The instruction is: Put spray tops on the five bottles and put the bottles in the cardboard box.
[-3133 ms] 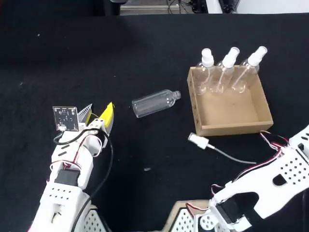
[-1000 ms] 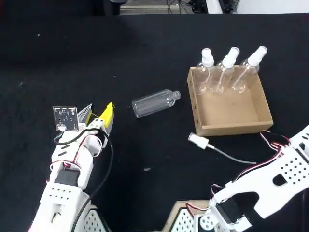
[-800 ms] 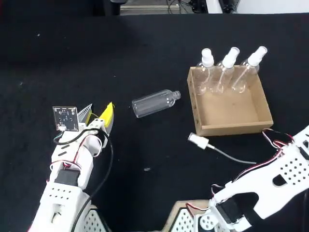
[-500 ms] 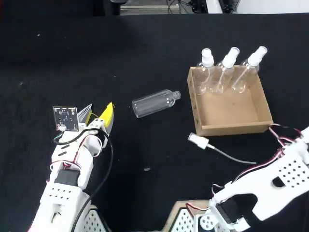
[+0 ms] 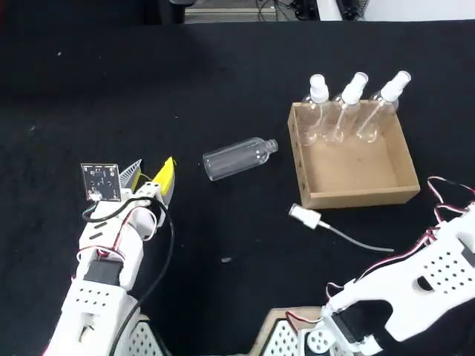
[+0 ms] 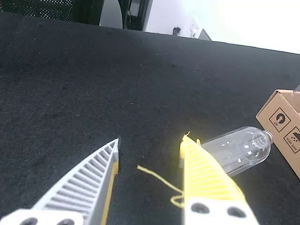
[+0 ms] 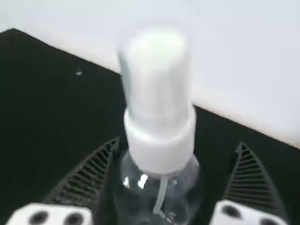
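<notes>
Operator: Current step?
Technician: Probably boxing the fourth bottle. Right claw [image 7: 178, 141] brackets a capped bottle [image 7: 157, 108]; grip cannot be told. Left claw [image 6: 150, 138], spread and empty, sits near the uncapped bottle [image 5: 239, 157]. Next: carry to the box [image 5: 356, 199], right.

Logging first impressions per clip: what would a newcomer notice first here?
Three capped bottles line the far side of the cardboard box. An uncapped bottle lies on its side between the box and the open left gripper, a loose spray top before the box's front. A fourth capped bottle sits right at the right gripper.
</notes>
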